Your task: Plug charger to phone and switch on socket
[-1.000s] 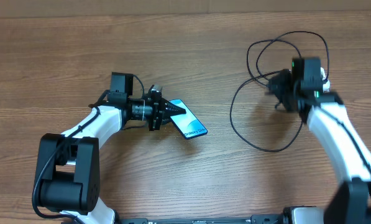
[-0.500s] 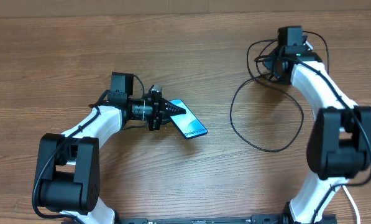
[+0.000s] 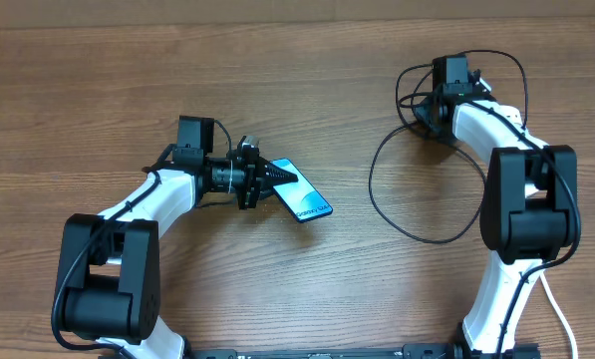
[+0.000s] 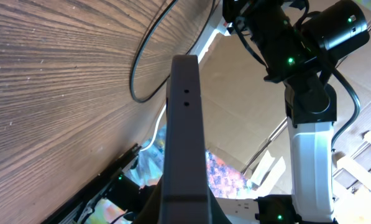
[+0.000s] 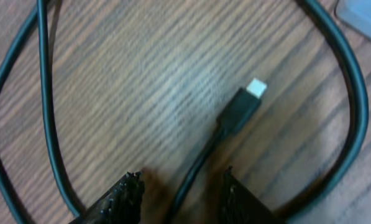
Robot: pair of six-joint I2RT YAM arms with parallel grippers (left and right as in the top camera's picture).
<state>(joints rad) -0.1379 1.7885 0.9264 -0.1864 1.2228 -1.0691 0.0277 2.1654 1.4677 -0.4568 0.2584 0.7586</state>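
Note:
The phone, blue-teal screen up, is held tilted above the table's middle. My left gripper is shut on its near end; in the left wrist view the phone's dark edge rises from between the jaws. The charger is a thin black cable lying in loops at the right. My right gripper hangs low over the loops, open. In the right wrist view its fingertips straddle the cable, just behind the small connector tip, without touching it. The socket is out of view.
Wood-grain table. A pale grey-blue object shows at the top right corner of the right wrist view. The right arm stands beyond the phone in the left wrist view.
My right arm has swung down and to the left, bringing its gripper over the cable loops near the connector. The left gripper and the phone have not moved.

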